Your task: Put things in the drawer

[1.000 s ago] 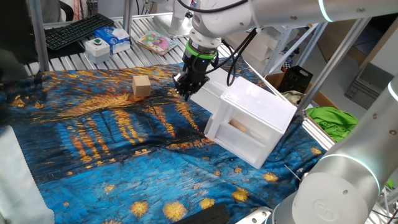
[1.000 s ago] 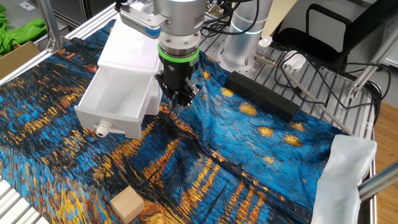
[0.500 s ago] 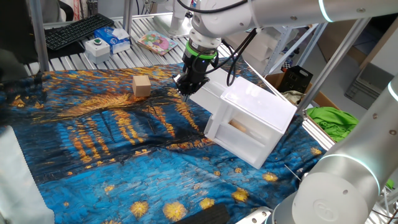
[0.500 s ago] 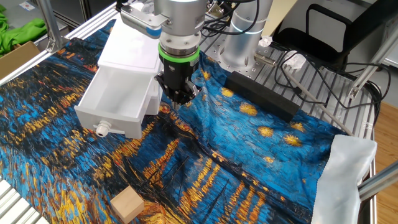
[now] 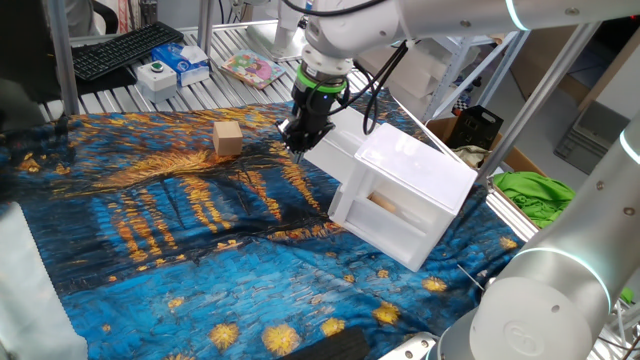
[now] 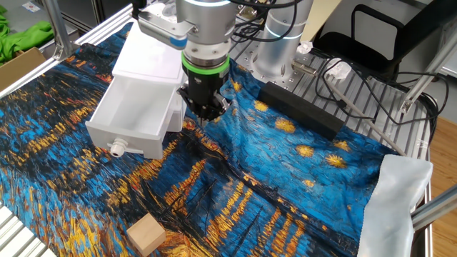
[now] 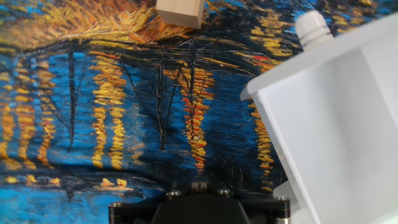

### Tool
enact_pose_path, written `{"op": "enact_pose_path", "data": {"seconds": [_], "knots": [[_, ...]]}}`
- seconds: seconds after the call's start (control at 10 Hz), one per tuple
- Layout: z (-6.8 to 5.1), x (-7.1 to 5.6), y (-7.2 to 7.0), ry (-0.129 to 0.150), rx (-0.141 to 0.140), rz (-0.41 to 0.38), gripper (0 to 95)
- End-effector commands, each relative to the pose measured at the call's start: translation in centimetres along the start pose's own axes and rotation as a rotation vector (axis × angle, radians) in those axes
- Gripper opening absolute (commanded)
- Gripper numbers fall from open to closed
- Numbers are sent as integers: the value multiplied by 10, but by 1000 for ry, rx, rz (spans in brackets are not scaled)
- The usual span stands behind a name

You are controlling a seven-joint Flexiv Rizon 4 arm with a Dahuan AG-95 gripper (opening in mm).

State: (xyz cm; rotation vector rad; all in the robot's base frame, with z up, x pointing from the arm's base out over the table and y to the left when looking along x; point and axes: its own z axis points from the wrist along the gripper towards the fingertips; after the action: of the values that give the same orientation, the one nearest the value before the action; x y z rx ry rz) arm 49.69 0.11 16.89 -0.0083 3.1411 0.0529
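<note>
The tan wooden block (image 5: 227, 138) sits on the blue and yellow cloth, apart from the gripper; it also shows in the other fixed view (image 6: 146, 234) and at the top of the hand view (image 7: 180, 11). The drawer (image 6: 123, 137), the upper white tray, is slid out of the white cabinet (image 5: 415, 165) and looks empty; its wall and knob fill the right of the hand view (image 7: 336, 112). My gripper (image 5: 297, 143) points down just beside the drawer's side (image 6: 207, 117), fingers together and holding nothing.
The cabinet has an open side. A keyboard (image 5: 125, 48), a button box (image 5: 158, 75) and a book (image 5: 250, 68) lie behind the cloth. A black bar (image 6: 300, 111) and white fabric (image 6: 396, 200) lie to the side.
My gripper has stayed in place beside the drawer. The block and drawer have not moved.
</note>
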Motion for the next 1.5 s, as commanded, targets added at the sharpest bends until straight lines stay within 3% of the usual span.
{"op": "enact_pose_path", "data": {"seconds": [0.1, 0.3, 0.6, 1.0, 1.1, 1.3, 1.5], "knots": [[0, -1, 0, 17, 0, -37, 0], [1, -2, 3, 28, 1, -52, 0], [3, -8, 20, 35, 18, -19, 0], [9, -42, 30, 44, 26, 5, 0], [10, -45, 32, 45, 26, 7, 0], [15, -65, 39, 54, 26, 15, 0], [21, -77, 45, 57, 26, 19, 0]]}}
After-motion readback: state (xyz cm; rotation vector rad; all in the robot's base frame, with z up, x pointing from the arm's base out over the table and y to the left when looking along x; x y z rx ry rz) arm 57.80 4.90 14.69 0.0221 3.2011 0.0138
